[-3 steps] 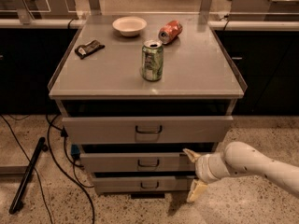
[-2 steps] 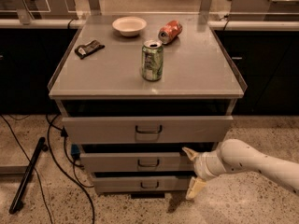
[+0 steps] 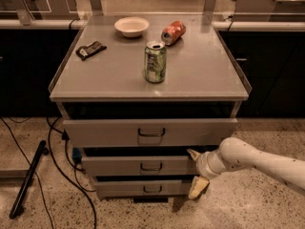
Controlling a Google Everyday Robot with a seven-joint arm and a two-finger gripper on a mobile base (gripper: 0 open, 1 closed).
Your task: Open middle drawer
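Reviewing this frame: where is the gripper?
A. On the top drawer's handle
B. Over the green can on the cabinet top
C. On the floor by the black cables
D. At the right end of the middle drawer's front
D: the gripper is at the right end of the middle drawer, open, with one finger above that front and one below, well right of the drawer's handle.
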